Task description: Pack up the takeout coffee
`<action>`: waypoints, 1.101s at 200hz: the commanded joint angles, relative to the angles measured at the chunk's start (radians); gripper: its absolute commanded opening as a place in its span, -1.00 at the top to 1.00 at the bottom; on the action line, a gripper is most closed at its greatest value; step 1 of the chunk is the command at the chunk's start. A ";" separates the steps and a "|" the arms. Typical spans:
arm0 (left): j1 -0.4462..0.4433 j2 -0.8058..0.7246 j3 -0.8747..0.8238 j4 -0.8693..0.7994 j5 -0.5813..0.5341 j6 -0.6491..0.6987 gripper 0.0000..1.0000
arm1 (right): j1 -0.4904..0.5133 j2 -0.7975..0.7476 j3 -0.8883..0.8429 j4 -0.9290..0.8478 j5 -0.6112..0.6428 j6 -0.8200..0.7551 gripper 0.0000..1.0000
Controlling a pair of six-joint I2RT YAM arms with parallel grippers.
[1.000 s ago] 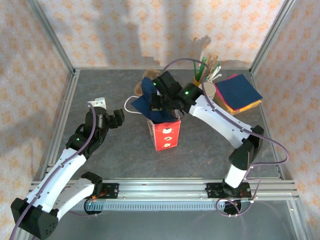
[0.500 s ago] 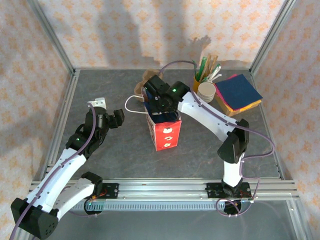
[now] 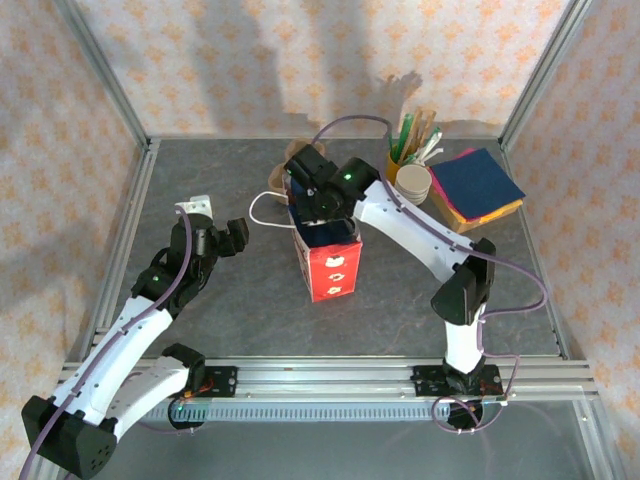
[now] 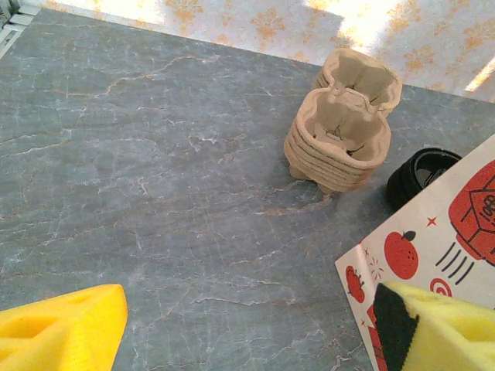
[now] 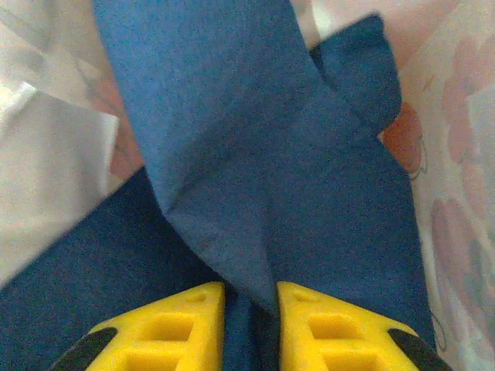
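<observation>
The left gripper (image 3: 215,222) hovers over the table (image 3: 200,300), near and left of the bag (image 3: 328,268). Its jaws stand wide, and in its wrist view (image 4: 247,332) there is bare table and a corner of the bag between the yellow fingers (image 4: 62,325).

The red and white bag stands upright at mid-table with its mouth open. The right arm reaches across from the right, and the right gripper (image 3: 315,205) is down in the bag's mouth. In its wrist view (image 5: 251,325) the jaws are narrow, opening around a fold of the blue napkin (image 5: 255,154), which lies crumpled inside the bag.

Where the coffee is I cannot tell.

Just behind the bag sits a stack of pulp carriers (image 4: 340,135), with black lids (image 4: 421,174) beside it. Farther right are the white cups (image 3: 412,183), the napkin pile (image 3: 480,185) and, by the back wall, a yellow holder (image 3: 398,160) of utensils.
</observation>
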 commanded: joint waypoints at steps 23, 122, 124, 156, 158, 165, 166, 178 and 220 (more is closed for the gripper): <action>0.008 0.002 -0.011 0.029 0.002 -0.017 -0.70 | 0.006 0.004 0.104 -0.017 0.107 -0.015 0.52; 0.007 -0.010 -0.010 0.018 -0.006 -0.016 -0.70 | -0.034 0.034 -0.061 0.129 -0.012 -0.013 0.84; 0.007 -0.011 -0.010 0.018 -0.007 -0.016 -0.70 | -0.035 0.033 -0.072 0.135 -0.017 -0.017 0.84; 0.008 -0.020 -0.010 0.015 -0.013 -0.011 -0.71 | -0.052 0.031 -0.143 0.169 -0.028 -0.021 0.86; 0.008 -0.020 -0.010 0.014 -0.014 -0.011 -0.70 | -0.053 0.031 -0.143 0.169 -0.026 -0.022 0.86; 0.008 -0.020 -0.009 0.012 -0.015 -0.010 -0.71 | -0.055 0.035 -0.140 0.161 -0.023 -0.016 0.86; 0.008 -0.020 -0.008 0.012 -0.016 -0.010 -0.70 | -0.055 0.035 -0.138 0.158 -0.024 -0.015 0.86; 0.007 -0.020 -0.009 0.012 -0.018 -0.011 -0.70 | -0.054 0.044 -0.078 0.124 -0.060 -0.003 0.86; 0.007 -0.014 -0.012 0.021 -0.012 -0.014 -0.70 | -0.040 0.019 0.157 0.100 -0.075 -0.034 0.85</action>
